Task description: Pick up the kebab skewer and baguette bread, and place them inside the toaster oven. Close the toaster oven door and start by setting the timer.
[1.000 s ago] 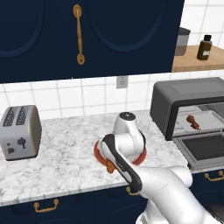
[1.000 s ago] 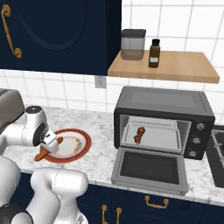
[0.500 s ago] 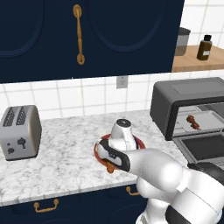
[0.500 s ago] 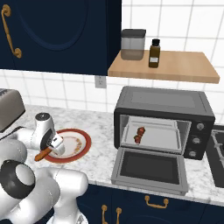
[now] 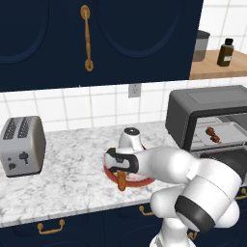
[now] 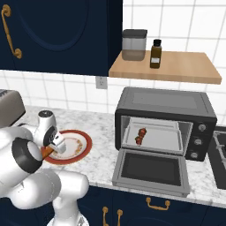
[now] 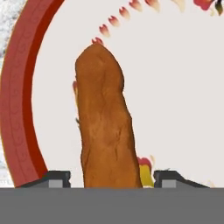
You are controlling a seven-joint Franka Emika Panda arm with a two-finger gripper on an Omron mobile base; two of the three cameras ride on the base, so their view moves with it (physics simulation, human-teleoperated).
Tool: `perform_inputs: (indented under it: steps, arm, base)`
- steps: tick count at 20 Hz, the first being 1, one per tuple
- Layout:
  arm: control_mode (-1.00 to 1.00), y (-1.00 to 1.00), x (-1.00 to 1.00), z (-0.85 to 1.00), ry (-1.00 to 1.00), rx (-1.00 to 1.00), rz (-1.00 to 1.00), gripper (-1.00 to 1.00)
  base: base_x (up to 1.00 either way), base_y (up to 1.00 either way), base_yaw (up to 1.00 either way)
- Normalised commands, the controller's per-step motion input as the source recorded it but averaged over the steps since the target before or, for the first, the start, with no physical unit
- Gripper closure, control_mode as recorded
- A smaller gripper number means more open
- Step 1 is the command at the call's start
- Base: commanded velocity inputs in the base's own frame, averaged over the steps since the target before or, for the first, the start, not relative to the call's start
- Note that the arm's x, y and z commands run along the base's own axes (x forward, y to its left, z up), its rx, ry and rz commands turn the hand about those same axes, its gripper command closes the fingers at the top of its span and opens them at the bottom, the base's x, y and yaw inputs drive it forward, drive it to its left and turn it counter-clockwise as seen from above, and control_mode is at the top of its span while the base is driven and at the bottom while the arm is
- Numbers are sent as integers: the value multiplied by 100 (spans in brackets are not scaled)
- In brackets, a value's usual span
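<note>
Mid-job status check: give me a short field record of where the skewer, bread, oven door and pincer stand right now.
kebab skewer: lying on the tray inside the toaster oven
baguette bread: on the red-rimmed plate, one end past the plate's rim, running between the pincer's fingertips
toaster oven door: dropped fully open, flat in front of the oven
pincer: low over the plate, one fingertip on each side of the bread; whether it grips cannot be told
silver toaster: on the counter to the left, untouched
timer step: not yet done, door open
</note>
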Motion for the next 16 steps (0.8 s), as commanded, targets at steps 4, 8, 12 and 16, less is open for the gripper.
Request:
perform_inputs:
  steps: [4,8,12,16]
  arm:
    - [-100,-1,-5,-5,0,0,0,100]
    - [-100,-34,-38,20,-3,1,0,100]
    - [-100,-72,-53,80,-7,6,-1,100]
    - [-100,-85,-57,100,-8,10,-13,100]
  base:
    - [0,0,0]
    - [0,0,0]
    - [0,0,0]
    - [0,0,0]
